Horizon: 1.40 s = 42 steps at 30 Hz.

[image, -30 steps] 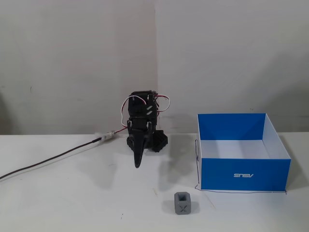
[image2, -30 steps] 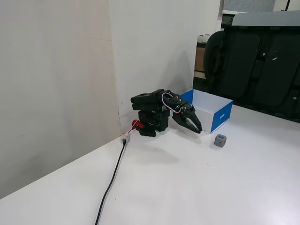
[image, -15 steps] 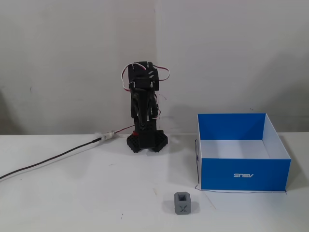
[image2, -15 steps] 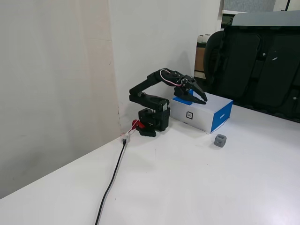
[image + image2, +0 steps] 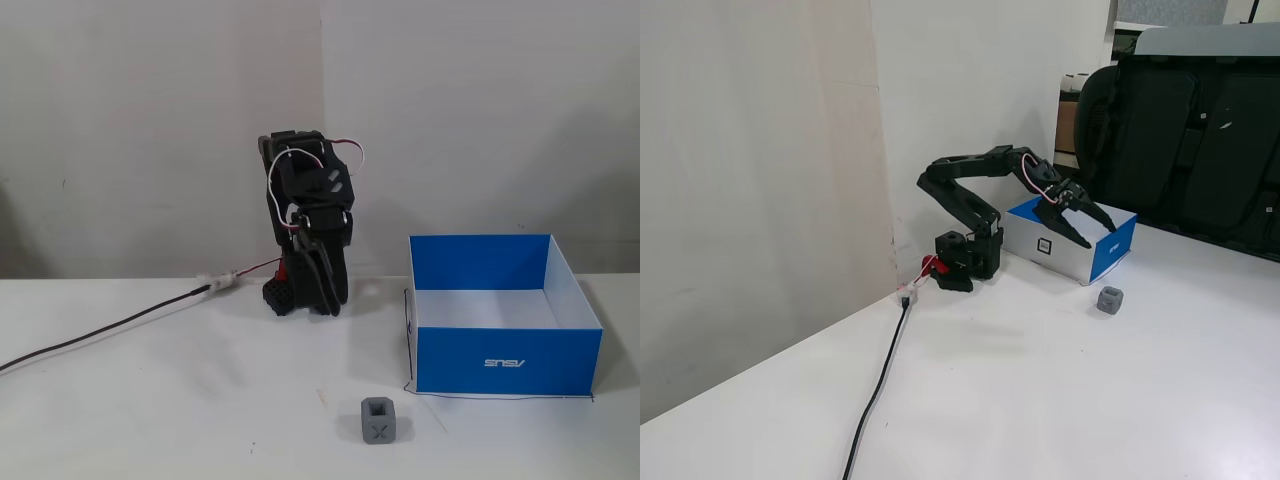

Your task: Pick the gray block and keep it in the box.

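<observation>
The gray block [image 5: 380,421] sits on the white table near the front, left of the box's front corner; its front face has an X and its top a square recess. It also shows in the other fixed view [image 5: 1111,299]. The blue box [image 5: 505,360] stands open-topped at the right with a white interior, and shows again in a fixed view [image 5: 1118,250]. My gripper [image 5: 1100,235] is open and empty, held in the air between the arm base and the block, clear of both block and box. From the front it [image 5: 325,300] points down and forward.
A black cable [image 5: 100,330] runs from the arm's base across the table to the left. Thin black lines mark the table around the box. Black chairs [image 5: 1185,130] stand beyond the table. A wall stands close behind the arm.
</observation>
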Motion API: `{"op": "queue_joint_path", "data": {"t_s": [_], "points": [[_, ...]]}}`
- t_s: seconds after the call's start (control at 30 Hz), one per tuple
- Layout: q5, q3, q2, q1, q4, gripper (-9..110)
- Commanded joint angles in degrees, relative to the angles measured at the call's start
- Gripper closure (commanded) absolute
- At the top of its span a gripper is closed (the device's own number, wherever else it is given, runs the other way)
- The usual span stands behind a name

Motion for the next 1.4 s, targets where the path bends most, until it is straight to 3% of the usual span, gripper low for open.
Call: {"op": "queue_joint_path", "data": {"t_s": [0.0, 0.33, 0.57, 0.9, 1.37], "points": [[1.5, -5.0, -3.3, -1.7, -1.5, 77], [9.8, -12.5, -28.9, -8.3, -2.2, 68], [10.6, -17.2, -41.6, -7.5, -2.5, 65], [9.9, -23.6, -53.6, -3.8, -2.3, 63], [10.5, -27.9, -62.5, -7.1, -3.3, 66]]}}
